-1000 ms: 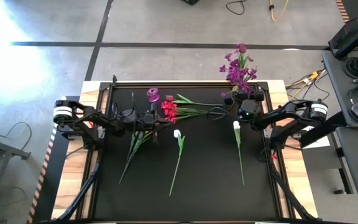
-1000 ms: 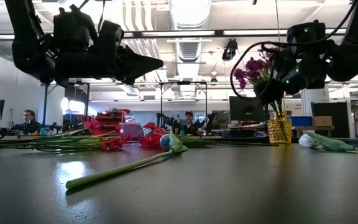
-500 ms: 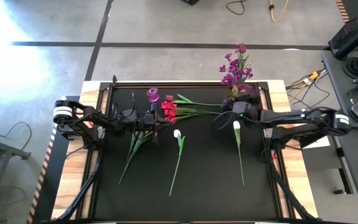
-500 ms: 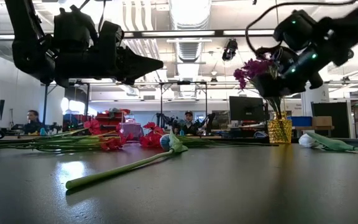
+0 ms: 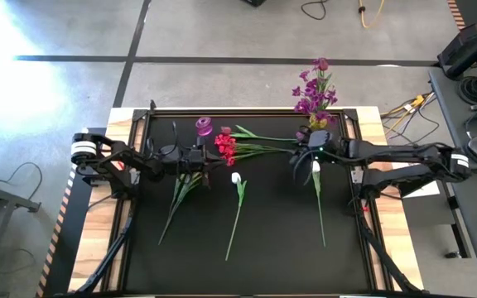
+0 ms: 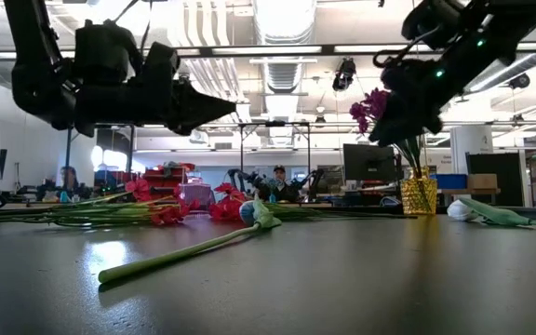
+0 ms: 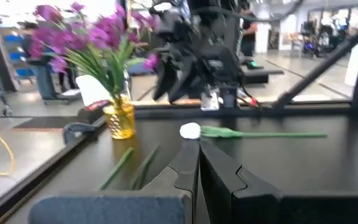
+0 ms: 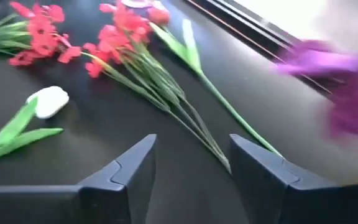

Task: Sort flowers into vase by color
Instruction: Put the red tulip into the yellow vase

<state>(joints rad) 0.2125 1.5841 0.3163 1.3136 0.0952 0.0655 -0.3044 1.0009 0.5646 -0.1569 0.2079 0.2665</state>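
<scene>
1. The low and left wrist views show the yellow vase under the purple flowers; the high view partly hides it.
2. The right gripper, fingers spread and empty, hovers near the vase, just beside a white tulip.
3. The red flowers lie beside the left gripper, fingers pressed together.

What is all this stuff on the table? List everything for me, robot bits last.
Purple flowers: one bunch, purple, standing in the vase at the table's far right corner.
Vase: one, amber glass, far right corner.
Pink vase: one, pink, far edge, left of centre.
Red flowers: a cluster, red, lying beside the pink vase.
White tulips: two, white with green stems, lying mid-table; the other to the right.
Left gripper: one, dark, shut, above the red flowers.
Right gripper: one, dark, open, empty, above the right tulip.
</scene>
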